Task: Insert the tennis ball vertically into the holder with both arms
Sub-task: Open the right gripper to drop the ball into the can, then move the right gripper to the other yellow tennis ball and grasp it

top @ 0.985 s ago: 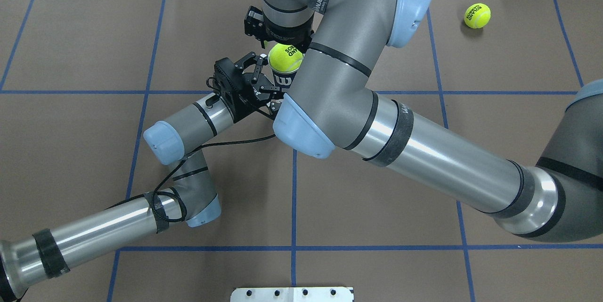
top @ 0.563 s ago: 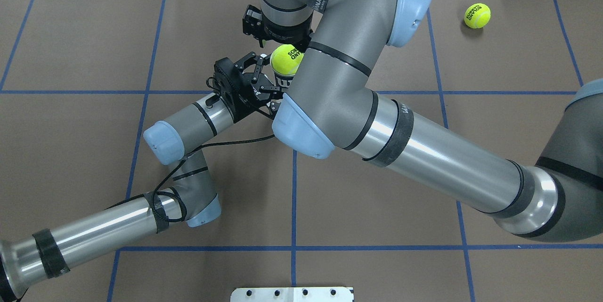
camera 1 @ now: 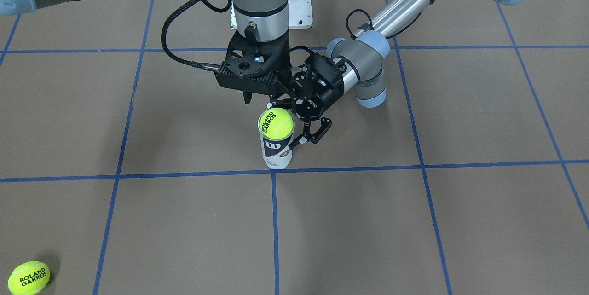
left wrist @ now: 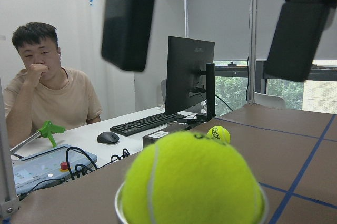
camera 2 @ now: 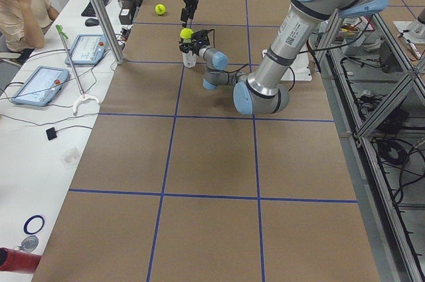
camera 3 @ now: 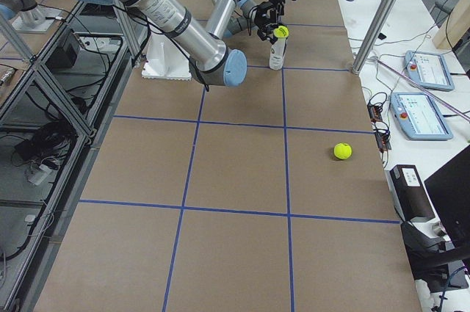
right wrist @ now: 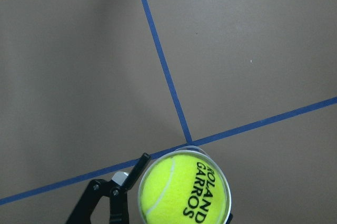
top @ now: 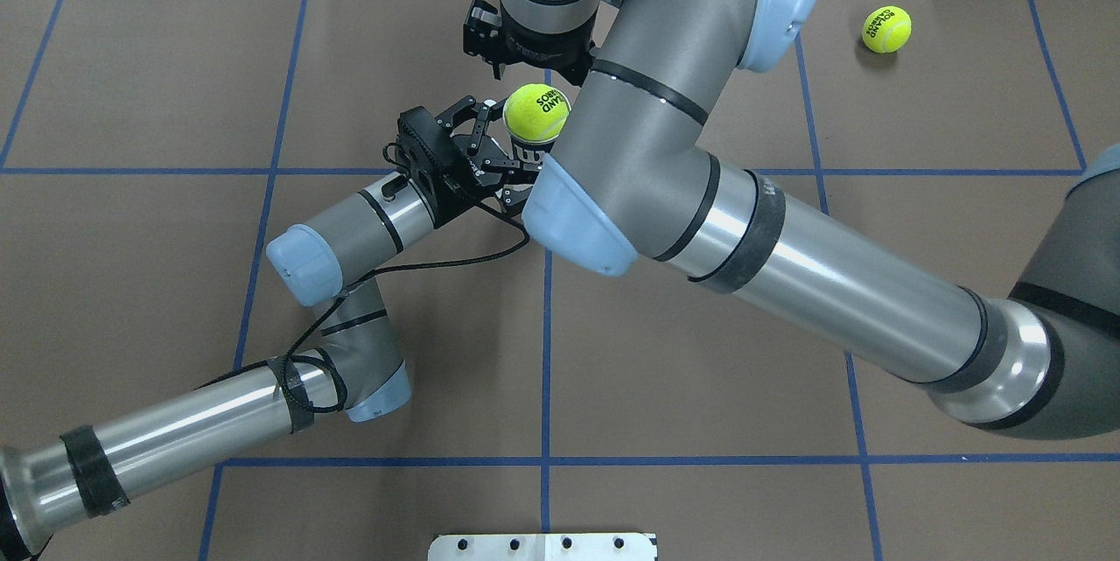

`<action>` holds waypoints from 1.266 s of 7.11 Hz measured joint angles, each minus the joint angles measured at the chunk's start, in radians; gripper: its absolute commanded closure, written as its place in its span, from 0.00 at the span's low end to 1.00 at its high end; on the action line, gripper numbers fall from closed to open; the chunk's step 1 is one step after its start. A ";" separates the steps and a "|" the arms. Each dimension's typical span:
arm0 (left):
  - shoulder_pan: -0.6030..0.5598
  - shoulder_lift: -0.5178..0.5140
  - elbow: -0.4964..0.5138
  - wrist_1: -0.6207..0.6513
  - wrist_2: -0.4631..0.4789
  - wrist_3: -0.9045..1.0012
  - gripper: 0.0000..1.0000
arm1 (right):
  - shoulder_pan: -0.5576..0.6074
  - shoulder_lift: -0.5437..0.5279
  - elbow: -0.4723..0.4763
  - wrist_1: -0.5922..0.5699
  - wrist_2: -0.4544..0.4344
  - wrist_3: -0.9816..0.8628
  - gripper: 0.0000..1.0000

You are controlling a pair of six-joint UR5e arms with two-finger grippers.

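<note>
The holder (camera 1: 276, 155) stands upright on the brown table. A yellow-green tennis ball (camera 1: 275, 123) sits in its open top, and most of the ball shows above the rim. My left gripper (camera 1: 287, 123) comes in from the side and is open around the holder just below the ball. In the overhead view its fingers (top: 479, 134) flank the holder (top: 528, 155) under the ball (top: 536, 112). My right gripper (camera 1: 263, 98) hangs open and empty above and behind the ball, apart from it. The right wrist view looks down on the ball (right wrist: 184, 187).
A second tennis ball (top: 886, 28) lies loose far off on the robot's right, near the table's far edge (camera 1: 28, 278). The white pedestal base (camera 1: 301, 5) is at the robot's side. Operator desks with tablets (camera 2: 40, 85) line the far side.
My right gripper is still open and empty and has moved only slightly. The ball stays in the holder's top. The left arm has not moved.
</note>
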 measured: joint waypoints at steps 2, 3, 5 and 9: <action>0.000 0.000 0.000 -0.001 0.000 0.000 0.01 | 0.137 -0.076 0.001 0.016 0.096 -0.169 0.01; 0.000 0.000 0.000 -0.001 0.000 0.000 0.01 | 0.208 -0.147 -0.004 0.058 0.127 -0.282 0.01; 0.000 0.000 0.000 -0.001 0.000 0.000 0.01 | 0.352 -0.288 -0.079 0.197 0.195 -0.540 0.01; 0.000 0.000 0.000 -0.001 0.000 0.000 0.01 | 0.492 -0.369 -0.505 0.685 0.267 -0.800 0.01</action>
